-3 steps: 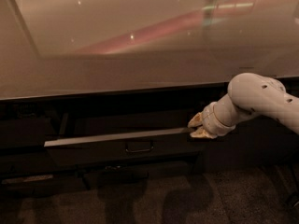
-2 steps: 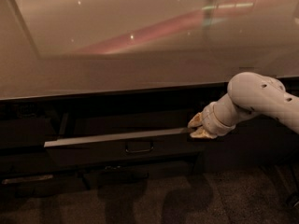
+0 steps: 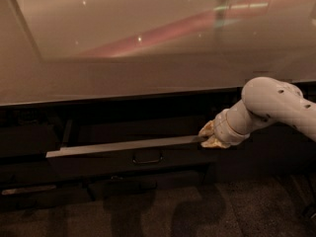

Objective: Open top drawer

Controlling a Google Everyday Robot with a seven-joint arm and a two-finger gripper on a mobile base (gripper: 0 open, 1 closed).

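The top drawer (image 3: 123,146) stands pulled partway out from under the counter, its grey rim showing as a long pale strip and its dark front carrying a small curved handle (image 3: 147,157). My gripper (image 3: 207,136) sits at the rim's right end, its yellowish fingertips touching the rim's top edge. The white arm (image 3: 269,107) comes in from the right. The drawer's inside is in shadow.
A wide glossy counter top (image 3: 148,58) overhangs the drawers. Below the open drawer lies a slimmer dark drawer front (image 3: 118,184). At the lower left sits another dark front with a pale strip (image 3: 29,189). Dark carpet (image 3: 197,211) covers the floor.
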